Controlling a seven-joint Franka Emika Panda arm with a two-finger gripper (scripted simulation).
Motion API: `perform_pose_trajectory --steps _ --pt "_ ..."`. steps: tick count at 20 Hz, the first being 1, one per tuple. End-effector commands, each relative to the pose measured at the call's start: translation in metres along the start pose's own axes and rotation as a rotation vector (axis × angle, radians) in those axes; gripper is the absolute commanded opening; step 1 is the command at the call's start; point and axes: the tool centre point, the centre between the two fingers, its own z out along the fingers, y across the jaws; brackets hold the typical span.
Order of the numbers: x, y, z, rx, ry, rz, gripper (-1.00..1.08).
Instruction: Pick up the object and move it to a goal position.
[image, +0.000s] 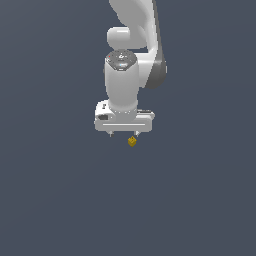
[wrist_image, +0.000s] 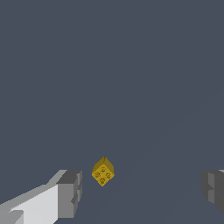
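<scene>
Arm (image: 131, 35): a big white robot arm. It comes down from the top of the exterior view, near the middle. It has a dark grey part on the exterior view's right side.

Gripper (image: 124, 134): white, at the low end of the arm, pointing down. In the exterior view its two tips look like small points under a wide white bar. The gap between them is wide.

Fingers (wrist_image: 70, 192): in the wrist view one finger is white with a grey pad at its end. The other grey pad shows at the far edge of that picture. They are well apart, so the gripper is wide open. It holds nothing.

Cube (image: 132, 141): tiny and yellow-gold, with darker spots on its faces. It is much smaller than the gripper.

Where the cube is: in the exterior view it sits just under the gripper, a bit toward the exterior view's right, close to the tip on that side. In the wrist view the cube (wrist_image: 103, 172) is between the two pads, nearer the white finger, with one corner pointing up. No pad touches it.

Ground (image: 60, 200): plain dark grey-blue all around. The cube looks like it rests on it, but I cannot tell for sure.
</scene>
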Motion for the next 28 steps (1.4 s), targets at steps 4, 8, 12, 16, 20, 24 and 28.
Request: perform_pose_trajectory --steps 4,8,12,16,20,24,28 --pt "0.0 0.004 0.0 -0.005 0.0 -0.003 1.0" --pt "0.002 0.02 -0.003 -0.022 0.0 -0.008 1.0" --pt "0.004 0.026 -0.006 -0.028 0.0 -0.001 1.0" --pt "0.002 0.023 -0.003 -0.027 0.0 -0.012 1.0" --pt "0.0 0.021 0.004 -0.027 -0.001 -0.048 1.0" --pt "-0.006 0.016 0.016 -0.026 -0.003 -0.11 1.0" --pt "-0.014 0.008 0.032 -0.024 -0.006 -0.197 1.0"
